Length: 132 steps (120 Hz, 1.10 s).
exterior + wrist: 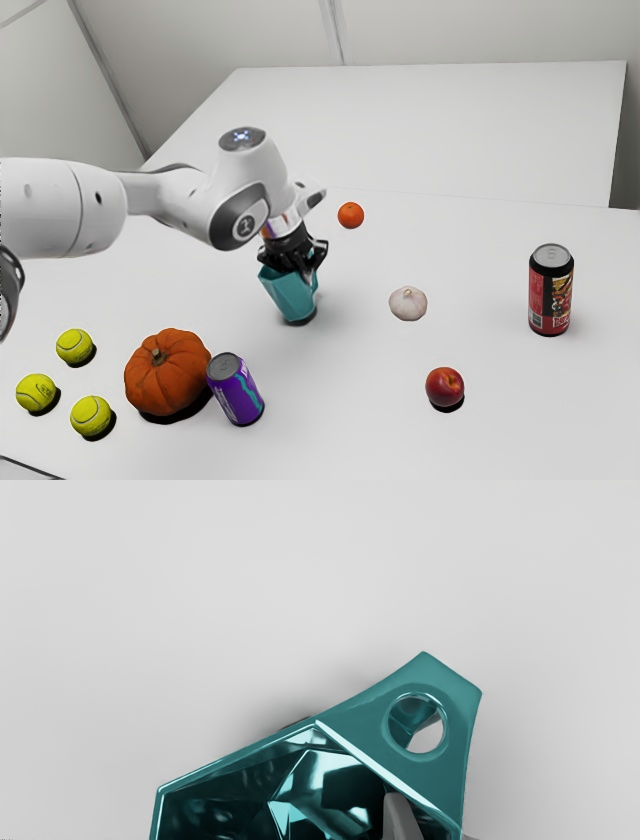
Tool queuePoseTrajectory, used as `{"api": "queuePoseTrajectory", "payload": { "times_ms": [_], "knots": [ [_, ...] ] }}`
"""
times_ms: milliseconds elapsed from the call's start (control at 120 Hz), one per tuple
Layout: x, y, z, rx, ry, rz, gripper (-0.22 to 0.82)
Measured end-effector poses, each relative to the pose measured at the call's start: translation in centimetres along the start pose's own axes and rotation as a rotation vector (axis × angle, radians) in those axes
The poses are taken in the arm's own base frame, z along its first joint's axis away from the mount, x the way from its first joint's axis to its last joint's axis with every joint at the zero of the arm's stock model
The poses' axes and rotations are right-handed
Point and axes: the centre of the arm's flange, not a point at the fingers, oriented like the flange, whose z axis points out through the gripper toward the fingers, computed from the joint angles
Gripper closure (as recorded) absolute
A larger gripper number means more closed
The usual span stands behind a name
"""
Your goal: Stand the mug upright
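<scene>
The teal mug [289, 292] stands nearly upright, its base low against the table and its mouth facing up toward the hand. Over its rim is the black gripper [304, 270], pointing down. In the wrist view the angular mug [425, 672] shows its open mouth and the side piece with a round hole. There the gripper [436, 825] straddles the mug's wall beside that piece, one grey finger [400, 817] inside the mouth and the other outside, shut on the wall. The outer finger is mostly hidden.
Near the mug are garlic [408, 303] and an orange [350, 215]. A purple can [236, 389], pumpkin [168, 373] and tennis balls [90, 415] stand toward the exterior view's lower left. A red can [551, 290] and red fruit [445, 386] are toward its right.
</scene>
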Motion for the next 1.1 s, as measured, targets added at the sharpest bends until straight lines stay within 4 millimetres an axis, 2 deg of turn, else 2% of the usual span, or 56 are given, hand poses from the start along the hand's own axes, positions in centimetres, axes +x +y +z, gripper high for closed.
{"api": "queuePoseTrajectory", "payload": {
  "times_ms": [125,325,408,508,625,758,933,1100],
  "knots": [
    [0.0,0.0,0.5,0.002,-0.006,-0.02,0.79],
    [-0.1,0.3,0.2,-0.001,-0.007,-0.032,0.36],
    [-0.1,0.3,-0.1,0.0,-0.004,-0.034,0.24],
    [-0.1,0.3,-0.7,0.0,0.004,-0.034,0.15],
    [-0.1,0.3,-1.7,-0.004,0.019,-0.034,0.09],
    [-0.6,1.3,-3.3,-0.015,0.042,-0.016,0.05],
    [-0.6,2.3,-7.5,-0.027,0.077,-0.005,0.02],
    [0.3,3.0,-11.0,-0.022,0.085,0.052,0.01]
  ]
}}
